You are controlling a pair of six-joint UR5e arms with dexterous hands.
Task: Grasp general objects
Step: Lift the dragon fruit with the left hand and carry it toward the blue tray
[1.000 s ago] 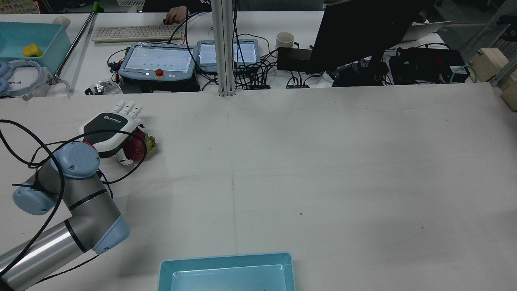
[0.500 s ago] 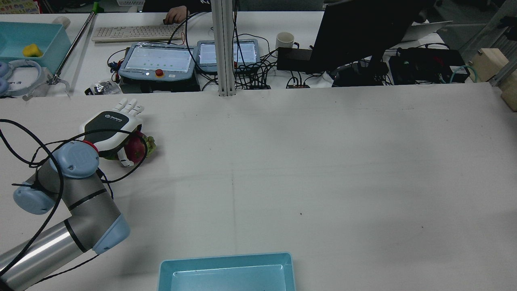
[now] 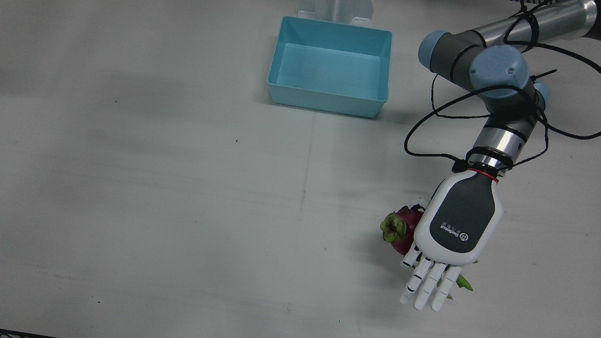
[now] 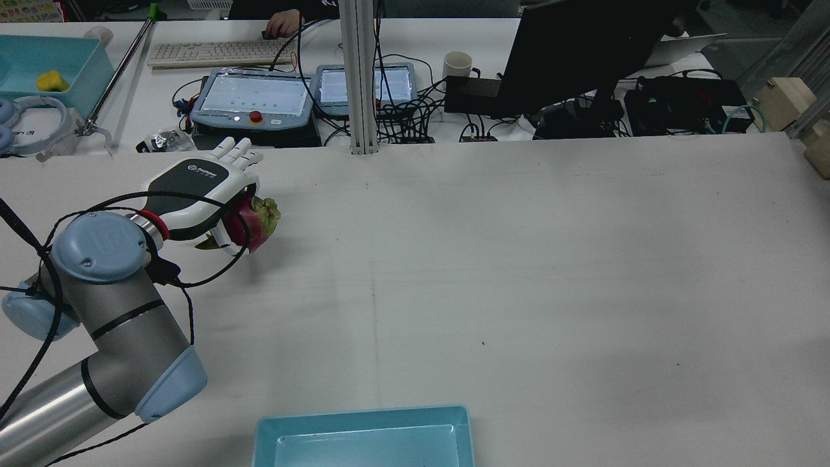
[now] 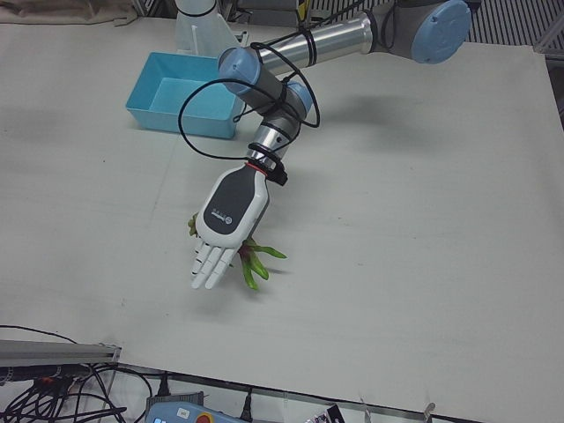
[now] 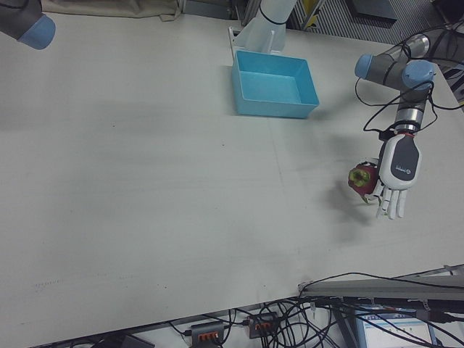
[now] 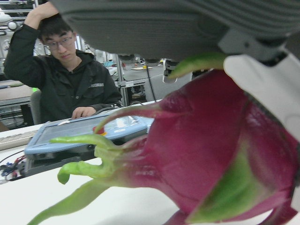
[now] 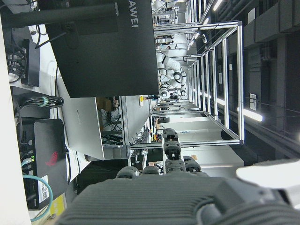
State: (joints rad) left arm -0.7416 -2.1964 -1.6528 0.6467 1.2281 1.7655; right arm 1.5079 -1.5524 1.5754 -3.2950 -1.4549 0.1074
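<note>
Left hand (image 3: 460,225) fingers (image 3: 429,284) outstretched over glossy magenta, green-scaled dragon fruit (image 3: 403,224) under palm.

The fruit (image 3: 403,228) is showing magenta with green tips; the bin (image 3: 330,65) light blue; the left hand (image 3: 458,225) white and grey.

Light is even and cool from above — the bench (image 3: 188,188) looks pale grey with soft, wide shadows. The left hand view is very close and a little blurred at its upper edge — the background there is soft.
</note>
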